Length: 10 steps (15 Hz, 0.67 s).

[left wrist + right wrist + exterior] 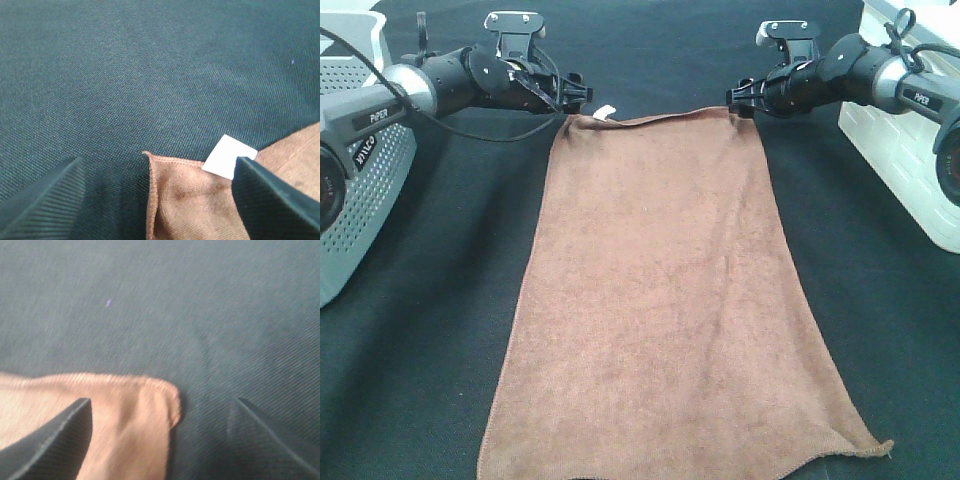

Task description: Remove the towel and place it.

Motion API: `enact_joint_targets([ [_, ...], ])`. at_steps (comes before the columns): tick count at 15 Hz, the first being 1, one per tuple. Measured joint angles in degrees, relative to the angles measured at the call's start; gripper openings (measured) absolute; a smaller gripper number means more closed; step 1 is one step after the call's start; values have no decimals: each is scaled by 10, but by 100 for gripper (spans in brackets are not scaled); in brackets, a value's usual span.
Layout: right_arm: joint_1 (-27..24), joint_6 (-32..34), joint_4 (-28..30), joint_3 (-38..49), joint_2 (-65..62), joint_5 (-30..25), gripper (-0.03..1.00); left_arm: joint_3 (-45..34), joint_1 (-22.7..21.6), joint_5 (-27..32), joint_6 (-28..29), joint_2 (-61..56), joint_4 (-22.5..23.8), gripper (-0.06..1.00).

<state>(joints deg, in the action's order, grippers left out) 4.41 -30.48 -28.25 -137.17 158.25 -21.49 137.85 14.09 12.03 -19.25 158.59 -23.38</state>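
Note:
The brown towel (660,290) lies flat and spread on the black tablecloth, its far short edge between the two arms, with a small white tag (606,112) near the far left corner. My left gripper (578,97) is at that corner. In the left wrist view its jaws are open (160,160), with the towel corner (185,195) and the tag (229,156) between the fingers (45,200). My right gripper (735,97) is at the far right corner. Its jaws are open (163,400) around the towel corner (130,420).
A grey perforated basket (360,180) stands at the left edge and a white crate (905,160) at the right edge. The black tablecloth (880,330) shows on both sides of the towel. The towel's near edge reaches the front of the view.

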Motion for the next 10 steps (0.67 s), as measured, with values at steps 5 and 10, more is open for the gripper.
enact_joint_targets([
  [5, -1, 44, 9, -3, -111, -155, 73, -1, -13, 143, 33, -78, 7, 83],
  [10, -16, 151, 156, -7, -275, -393, 73, 0, -80, 378, 84, -224, 102, 89],
])
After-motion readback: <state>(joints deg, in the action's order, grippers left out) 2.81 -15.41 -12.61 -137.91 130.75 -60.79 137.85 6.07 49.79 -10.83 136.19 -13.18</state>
